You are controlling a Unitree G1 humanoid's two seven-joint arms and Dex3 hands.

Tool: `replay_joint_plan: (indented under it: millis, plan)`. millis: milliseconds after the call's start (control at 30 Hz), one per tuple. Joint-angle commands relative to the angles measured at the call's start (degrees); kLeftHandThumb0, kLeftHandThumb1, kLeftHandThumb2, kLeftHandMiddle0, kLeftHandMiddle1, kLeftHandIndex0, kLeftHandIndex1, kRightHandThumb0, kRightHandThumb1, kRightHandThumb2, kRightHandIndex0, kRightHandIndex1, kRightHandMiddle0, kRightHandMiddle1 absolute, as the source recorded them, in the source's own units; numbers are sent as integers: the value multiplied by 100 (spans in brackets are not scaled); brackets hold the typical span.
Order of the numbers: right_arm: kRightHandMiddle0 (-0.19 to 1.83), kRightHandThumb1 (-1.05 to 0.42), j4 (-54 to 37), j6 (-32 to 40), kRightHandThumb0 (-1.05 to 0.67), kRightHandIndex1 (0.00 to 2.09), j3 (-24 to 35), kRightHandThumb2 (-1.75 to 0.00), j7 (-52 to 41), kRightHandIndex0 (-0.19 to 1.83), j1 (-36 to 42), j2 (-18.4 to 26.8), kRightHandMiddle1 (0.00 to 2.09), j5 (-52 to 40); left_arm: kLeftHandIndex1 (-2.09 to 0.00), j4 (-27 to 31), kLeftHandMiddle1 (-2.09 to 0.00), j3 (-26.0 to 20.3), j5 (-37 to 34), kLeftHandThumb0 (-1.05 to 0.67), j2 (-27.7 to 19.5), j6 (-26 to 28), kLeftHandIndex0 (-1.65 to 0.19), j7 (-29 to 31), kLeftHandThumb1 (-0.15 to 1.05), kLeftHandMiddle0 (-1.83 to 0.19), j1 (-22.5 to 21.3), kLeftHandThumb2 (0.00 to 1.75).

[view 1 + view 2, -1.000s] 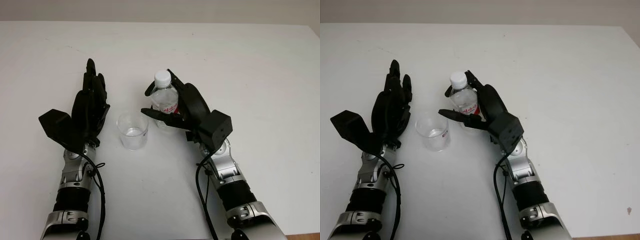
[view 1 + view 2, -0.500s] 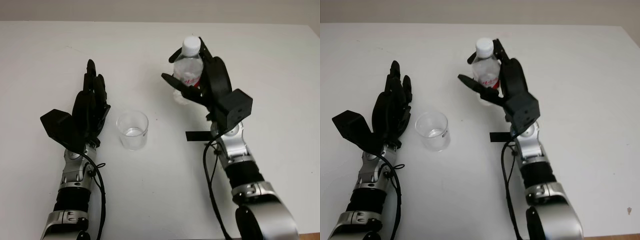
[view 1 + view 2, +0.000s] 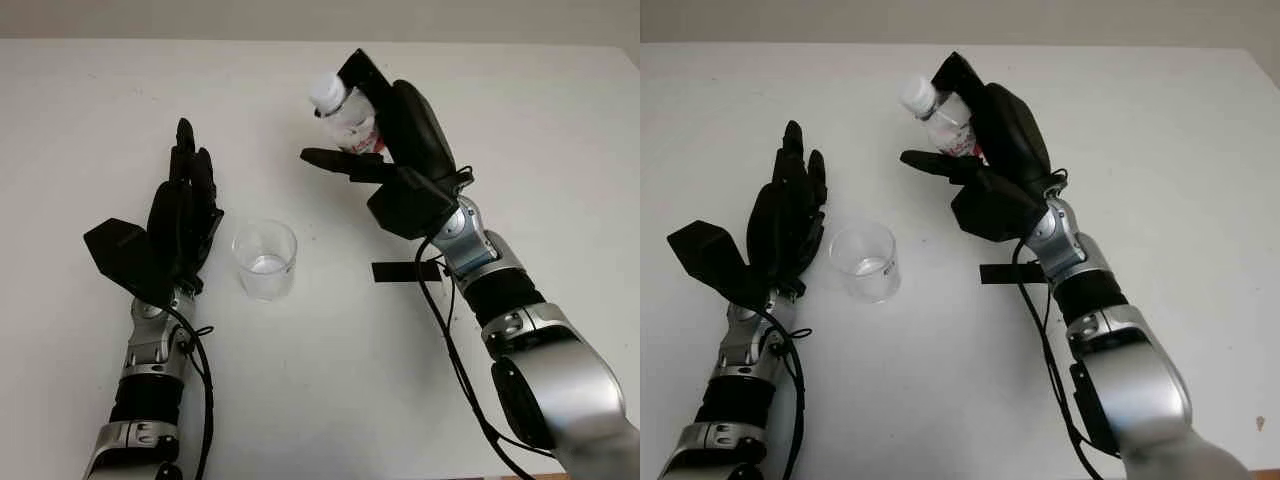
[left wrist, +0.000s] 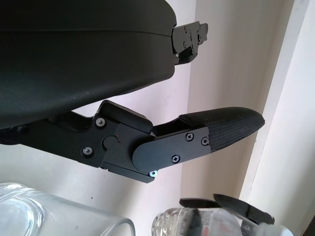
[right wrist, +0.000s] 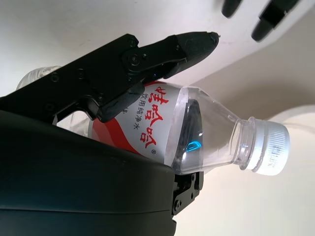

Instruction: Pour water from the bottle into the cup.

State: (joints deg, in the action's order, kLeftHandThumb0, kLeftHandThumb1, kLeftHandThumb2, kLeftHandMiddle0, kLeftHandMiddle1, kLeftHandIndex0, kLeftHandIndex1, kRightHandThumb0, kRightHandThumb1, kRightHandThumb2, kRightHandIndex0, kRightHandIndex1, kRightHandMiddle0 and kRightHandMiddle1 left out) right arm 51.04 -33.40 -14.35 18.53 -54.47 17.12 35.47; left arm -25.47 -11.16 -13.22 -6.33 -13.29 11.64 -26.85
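A small clear bottle (image 3: 347, 113) with a white cap (image 3: 326, 92) and a red label is held in the air by my right hand (image 3: 385, 150), which is shut on it. The bottle tilts with its cap pointing up and to the left, above and to the right of the cup. In the right wrist view the bottle (image 5: 197, 132) lies across the palm with the cap (image 5: 269, 147) still on. A clear plastic cup (image 3: 265, 260) stands upright on the white table (image 3: 560, 130) and is empty. My left hand (image 3: 180, 215) is open just left of the cup.
A short black strip (image 3: 405, 270) lies on the table under my right forearm. The table's far edge (image 3: 200, 38) meets a pale wall.
My right hand lifted the bottle off the table beside the cup, carried it up and away, and now tips it to the left. The left hand and cup stayed put.
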Motion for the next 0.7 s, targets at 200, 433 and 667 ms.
replay_joint_plan:
  millis: [200, 433, 667]
  plan:
    - [110, -105, 455, -258, -42, 209, -773, -21, 1129, 146, -492, 320, 209, 988, 0, 66, -2, 2, 0, -82, 42, -88, 19, -29, 105, 19, 51, 70]
    - [104, -105, 506, -110, -46, 209, -1401, -24, 2047, 135, -726, 555, 209, 1807, 0, 15, -3, -20, -40, -82, 59, -104, 19, -28, 105, 19, 13, 70]
    - [100, -105, 656, -202, -48, 209, -1791, -26, 2975, 125, -969, 664, 209, 2242, 0, -12, -4, -5, -13, -82, 53, -124, 19, -41, 105, 19, -4, 71]
